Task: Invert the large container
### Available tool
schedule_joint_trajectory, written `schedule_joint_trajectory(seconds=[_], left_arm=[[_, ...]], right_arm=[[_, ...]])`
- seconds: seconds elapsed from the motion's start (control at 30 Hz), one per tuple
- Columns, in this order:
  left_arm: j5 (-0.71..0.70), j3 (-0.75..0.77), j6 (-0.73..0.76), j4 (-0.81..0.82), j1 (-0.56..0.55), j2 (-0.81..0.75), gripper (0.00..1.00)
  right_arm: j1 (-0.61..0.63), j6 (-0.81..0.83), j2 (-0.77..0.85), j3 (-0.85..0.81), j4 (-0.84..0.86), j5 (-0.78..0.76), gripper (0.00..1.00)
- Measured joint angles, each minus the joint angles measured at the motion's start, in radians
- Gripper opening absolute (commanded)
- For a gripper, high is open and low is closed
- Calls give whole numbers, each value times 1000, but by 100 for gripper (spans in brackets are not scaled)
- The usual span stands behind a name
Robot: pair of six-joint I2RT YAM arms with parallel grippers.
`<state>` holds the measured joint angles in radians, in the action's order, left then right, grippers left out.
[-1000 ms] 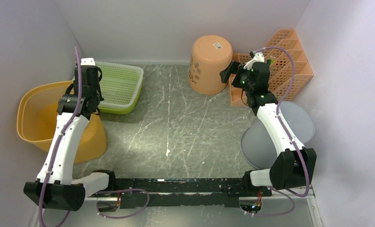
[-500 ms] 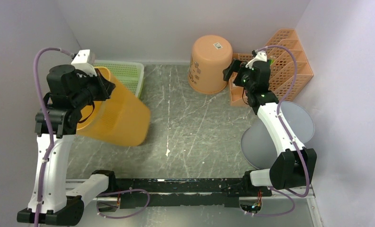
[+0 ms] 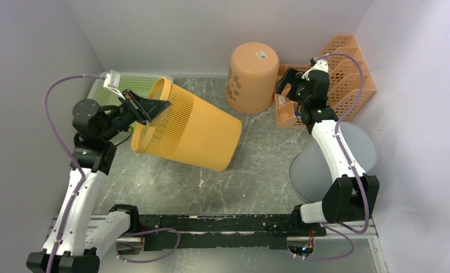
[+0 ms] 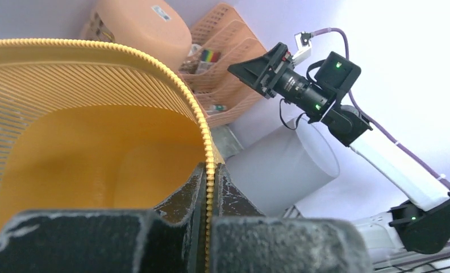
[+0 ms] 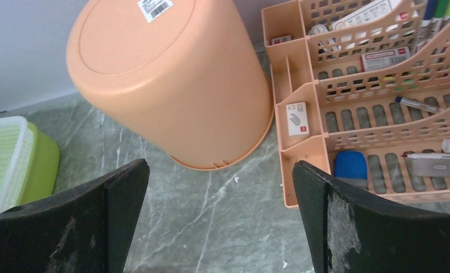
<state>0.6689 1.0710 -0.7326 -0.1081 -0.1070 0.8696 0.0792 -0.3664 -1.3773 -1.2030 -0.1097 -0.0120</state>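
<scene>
Yellow slatted basket [image 3: 194, 133] tipped sideways left of table centre, rim clamped in left gripper [image 3: 151, 106]. Roll the wrist further, mouth down, then lower flat. Right gripper [image 3: 285, 85] spread wide, idle beside peach bucket [image 3: 253, 77].

The left hand [image 4: 210, 177] grips the rim of the orange bin [image 4: 98, 142], one finger [image 4: 180, 196] inside the ribbed wall and the other outside it, the rim's edge running up between them. The bin's ribbed inside fills the view on that side. Past the rim, at the far side, a peach bucket [image 4: 146, 25] stands bottom up, with a peach organizer [image 4: 234, 54] just to its right. A grey tub [image 4: 279, 168] sits nearer, beside the right arm [image 4: 393, 162]
</scene>
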Motion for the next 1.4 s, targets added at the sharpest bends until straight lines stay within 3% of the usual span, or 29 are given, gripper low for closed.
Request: schedule_joint_trajectory(seconds=[0.17, 0.4, 0.53, 0.87, 1.03, 1.17, 1.4], left_arm=[[-16, -167, -134, 201, -103, 21, 7], [-130, -176, -121, 463, -488, 179, 7], [-144, -187, -156, 621, -571, 298, 7], [-214, -357, -346, 1146, -571, 505, 7], [-238, -505, -481, 1435, -518, 607, 7], [-262, -607, -600, 1555, -441, 696, 7], [-232, -655, -718, 1585, -334, 732, 7]], right_arm=[[-22, 0, 0, -7, -9, -16, 100], [-43, -2, 0, -7, -11, -18, 100], [-56, -3, 0, -8, -13, -18, 100], [-78, -7, 0, -8, -12, -5, 100], [-79, -13, 0, -8, -9, 3, 100], [-79, -14, 0, -7, -7, 5, 100], [-80, -15, 0, -6, -6, 13, 100]])
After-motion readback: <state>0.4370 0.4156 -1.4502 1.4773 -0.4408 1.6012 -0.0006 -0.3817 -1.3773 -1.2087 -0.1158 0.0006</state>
